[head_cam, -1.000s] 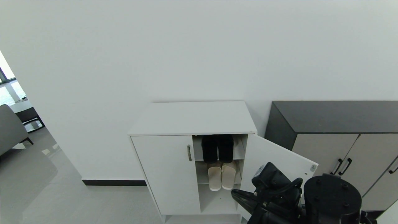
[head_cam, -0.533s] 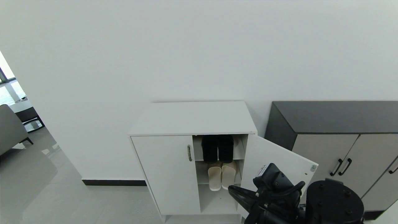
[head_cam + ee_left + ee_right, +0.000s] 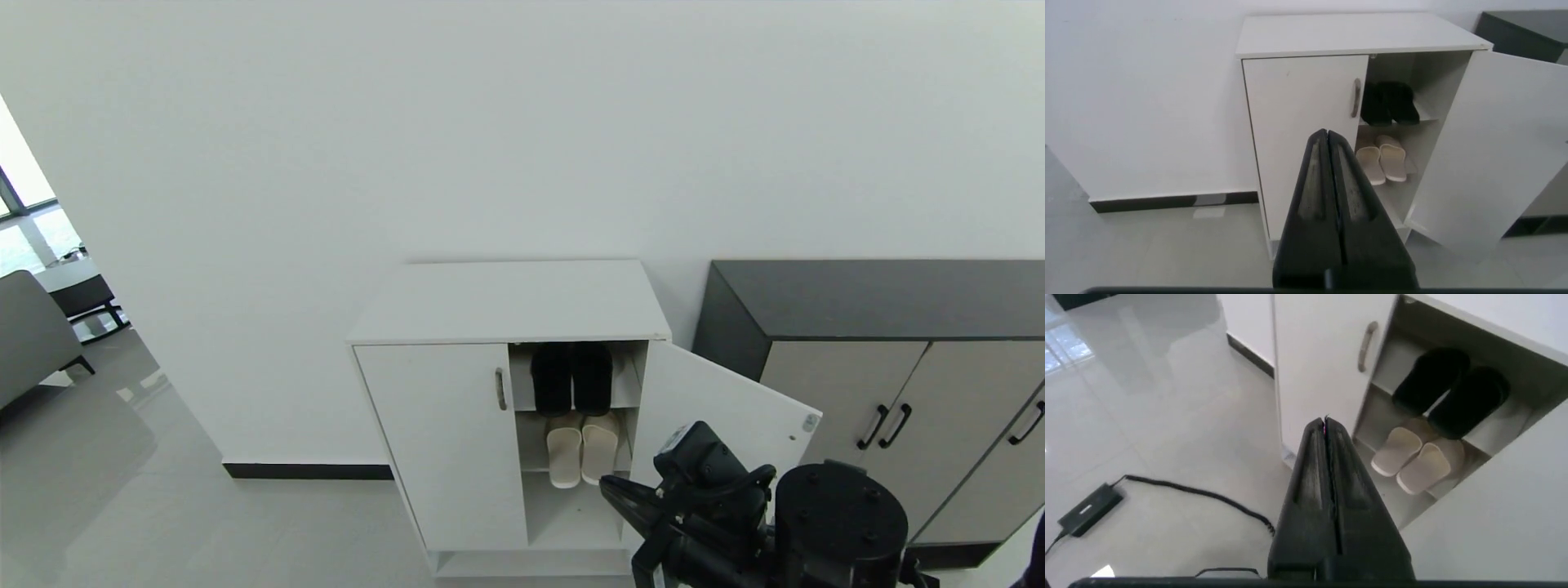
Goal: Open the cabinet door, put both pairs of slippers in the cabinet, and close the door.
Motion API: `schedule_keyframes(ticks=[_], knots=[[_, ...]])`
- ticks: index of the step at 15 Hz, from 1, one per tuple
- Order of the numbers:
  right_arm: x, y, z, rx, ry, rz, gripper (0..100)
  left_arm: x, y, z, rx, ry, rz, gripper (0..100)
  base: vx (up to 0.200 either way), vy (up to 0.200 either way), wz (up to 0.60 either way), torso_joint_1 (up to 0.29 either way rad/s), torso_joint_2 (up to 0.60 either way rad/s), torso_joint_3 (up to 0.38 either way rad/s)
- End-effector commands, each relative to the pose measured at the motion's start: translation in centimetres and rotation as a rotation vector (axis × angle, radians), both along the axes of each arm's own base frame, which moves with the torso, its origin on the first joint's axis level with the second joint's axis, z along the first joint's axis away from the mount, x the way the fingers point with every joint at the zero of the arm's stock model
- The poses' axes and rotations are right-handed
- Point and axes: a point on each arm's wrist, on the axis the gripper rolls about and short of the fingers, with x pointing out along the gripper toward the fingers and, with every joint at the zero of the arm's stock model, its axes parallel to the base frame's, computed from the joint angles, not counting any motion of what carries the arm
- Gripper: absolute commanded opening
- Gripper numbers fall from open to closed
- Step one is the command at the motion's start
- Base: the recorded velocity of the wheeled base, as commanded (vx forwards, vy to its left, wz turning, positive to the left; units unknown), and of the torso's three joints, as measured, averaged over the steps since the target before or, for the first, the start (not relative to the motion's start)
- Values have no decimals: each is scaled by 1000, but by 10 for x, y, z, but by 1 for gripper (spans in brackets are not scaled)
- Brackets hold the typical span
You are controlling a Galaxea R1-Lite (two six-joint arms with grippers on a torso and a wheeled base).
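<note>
The white cabinet [image 3: 506,302] stands against the wall with its right door [image 3: 718,408] swung open and its left door [image 3: 441,441] closed. A black pair of slippers [image 3: 571,378] lies on the upper shelf, a beige pair [image 3: 581,447] on the shelf below. My right gripper [image 3: 611,487] is shut and holds nothing, low in front of the open door. From the right wrist, that gripper [image 3: 1325,425] points toward the beige slippers [image 3: 1411,457] and black slippers [image 3: 1451,389]. My left gripper [image 3: 1328,139] is shut and empty, well back from the cabinet [image 3: 1355,33].
A dark-topped cabinet [image 3: 882,302] with grey doors stands just right of the open door. A grey chair [image 3: 28,335] sits far left. A black cable [image 3: 1200,498] and a power adapter [image 3: 1090,508] lie on the glossy floor before the white cabinet.
The whole head picture has shifted a little, so the camera has moved. My right arm sits slightly further left in view. The door and both pairs of slippers stay as they were.
</note>
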Motion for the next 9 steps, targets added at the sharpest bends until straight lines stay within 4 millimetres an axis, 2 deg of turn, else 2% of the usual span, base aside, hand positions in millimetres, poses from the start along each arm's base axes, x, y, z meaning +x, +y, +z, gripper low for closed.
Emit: schedule_keyframes(ticks=[1, 3, 5, 9], knots=[[1, 1, -3, -8, 5, -4, 0, 0, 0, 0, 0, 2, 0, 0, 0, 0, 0, 0, 0, 0], [3, -1, -3, -10, 2, -12, 0, 0, 0, 0, 0, 2, 0, 0, 0, 0, 0, 0, 0, 0], [19, -11, -1, -11, -9, -73, 0, 0, 0, 0, 0, 1, 0, 0, 0, 0, 0, 25, 4, 1], [89, -65, 13, -23, -42, -359, 0, 0, 0, 0, 0, 2, 0, 0, 0, 0, 0, 0, 0, 0]])
